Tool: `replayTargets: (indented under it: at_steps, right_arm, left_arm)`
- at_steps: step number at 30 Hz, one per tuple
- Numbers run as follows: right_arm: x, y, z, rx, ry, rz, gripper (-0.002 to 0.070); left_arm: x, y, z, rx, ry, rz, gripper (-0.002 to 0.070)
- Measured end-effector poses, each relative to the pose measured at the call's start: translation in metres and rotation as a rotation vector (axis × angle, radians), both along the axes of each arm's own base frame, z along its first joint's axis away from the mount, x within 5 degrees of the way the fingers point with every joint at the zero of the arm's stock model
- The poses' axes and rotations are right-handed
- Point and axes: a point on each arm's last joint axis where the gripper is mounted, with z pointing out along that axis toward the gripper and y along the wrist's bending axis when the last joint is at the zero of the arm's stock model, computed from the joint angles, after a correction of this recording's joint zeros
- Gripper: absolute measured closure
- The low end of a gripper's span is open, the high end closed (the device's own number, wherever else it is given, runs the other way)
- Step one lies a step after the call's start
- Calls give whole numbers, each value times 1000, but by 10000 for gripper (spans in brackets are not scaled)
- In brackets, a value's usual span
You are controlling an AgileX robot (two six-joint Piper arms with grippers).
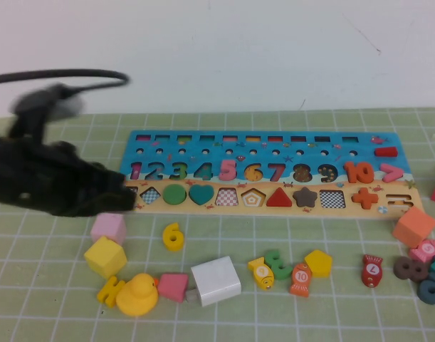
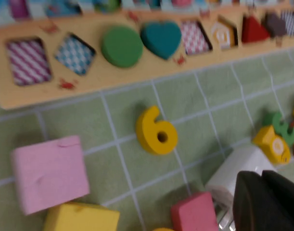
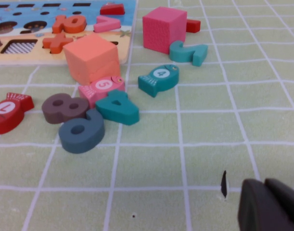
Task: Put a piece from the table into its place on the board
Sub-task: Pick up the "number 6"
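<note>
**Left gripper near the board's left end, numeral untouched**

Left gripper (image 1: 116, 197) seen as a dark blur over the left end of the long wooden puzzle board with blue top and tan shape strip (image 1: 217, 208); clenched shut, and carries nothing. Right gripper (image 3: 271, 206) low over the pale green gridded table mat (image 1: 288, 313) off the board's right end, likewise clenched shut on nothing.

Small flat yellow wooden numeral 6 (image 1: 173, 236) lying face up on the mat, just in front of the board's tan strip, apart from the pink cube (image 1: 108, 228) and every other block.

Probably light and stiff, with smooth paint that may slide on the mat. Thin, so calls for coming down almost to the mat. Best taken across the round loop, the widest and most solid part, rather than the curled tail.

Reads upright from the robot's side: loop nearer the robot, tail toward the board, long axis running robot-to-board with a slight lean. Matches the board's digits, so likely needs little turning
</note>
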Motion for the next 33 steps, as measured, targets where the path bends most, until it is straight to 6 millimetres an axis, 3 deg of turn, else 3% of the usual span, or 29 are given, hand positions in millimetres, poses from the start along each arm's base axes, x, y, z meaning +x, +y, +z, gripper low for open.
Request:
replayTargets:
  at_steps: [5,10,16,18,25,28,33]
  right_arm:
    - [0,0,0,0,0,0,679]
    - [0,0,0,0,0,0,679]
    - [0,0,0,0,0,0,679]
    - [0,0,0,0,0,0,679]
    - [0,0,0,0,0,0,679]
    - [0,0,0,0,0,0,679]
    - [0,0,0,0,0,0,679]
  left_arm:
    - [25,-38,-16,157,123,-107,677]
    - [36,-78,-20,390,143,14,677]
    - [55,-91,-33,401,226,221,658]
    - [59,-92,-41,421,261,241,605]
    - [66,-98,-57,452,307,243,316]
    - [68,-99,-64,461,322,243,272]
    - [70,-101,-72,472,338,238,256]
